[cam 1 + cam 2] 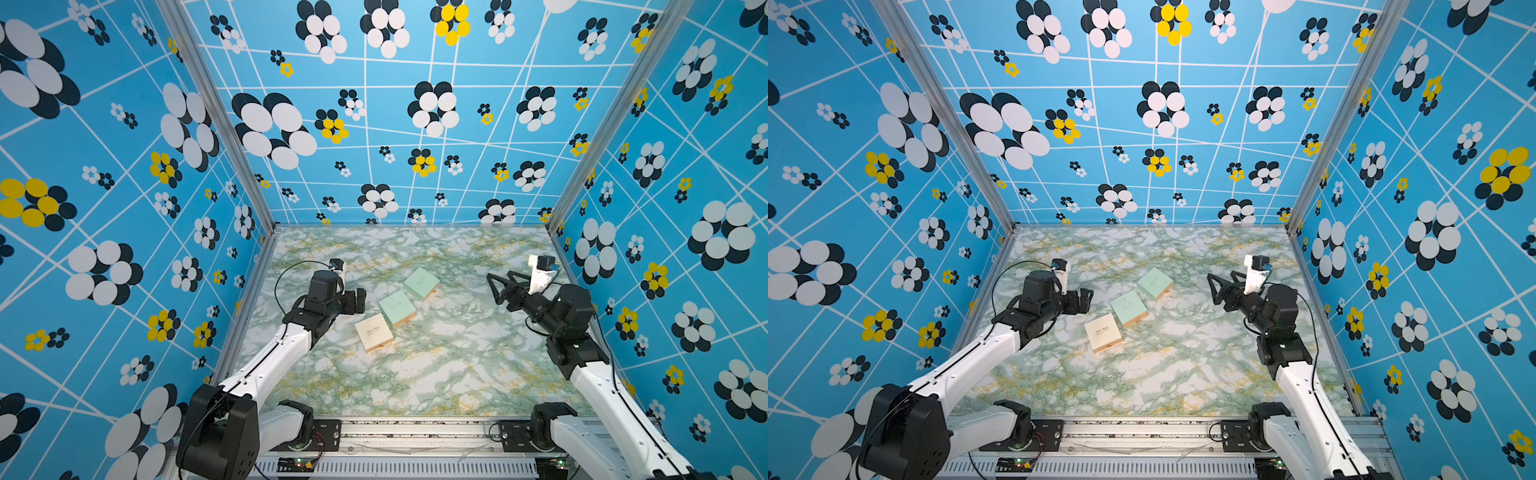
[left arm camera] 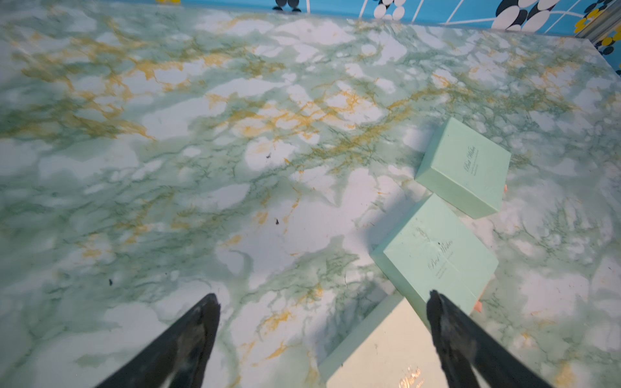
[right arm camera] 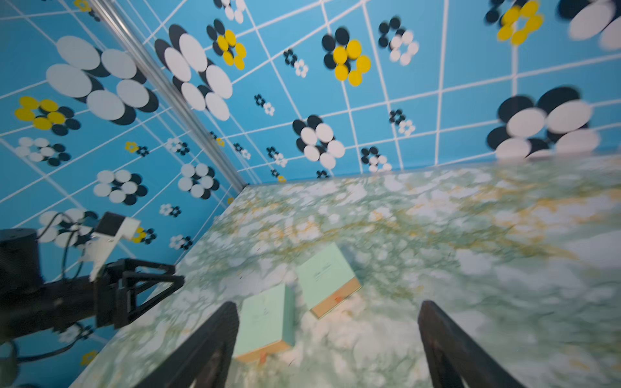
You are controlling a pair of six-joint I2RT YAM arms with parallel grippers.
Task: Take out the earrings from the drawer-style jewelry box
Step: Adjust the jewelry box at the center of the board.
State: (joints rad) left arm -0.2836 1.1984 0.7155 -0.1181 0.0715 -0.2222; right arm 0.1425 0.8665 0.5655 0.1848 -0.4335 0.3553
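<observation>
No earrings in sight yet. I reckon they're inside the 3 shut boxes mid-bench (image 1: 457,365): cream box (image 1: 374,333) nearest, middle mint box (image 1: 397,307), far mint box (image 1: 421,283), close together in a diagonal row. The left hand (image 1: 360,300) hangs just left of them and the right hand (image 1: 498,275) is well off to the right, both spread wide and empty.

The drawer fronts face the front, turned a little to the right, so I'd pin a box with the left hand, pinch its orange pull tab (image 3: 337,297) with the right and pull straight so nothing skids.

The right wrist view is smeary, the left wrist view cuts off the cream box, and I can't spot its tab.
</observation>
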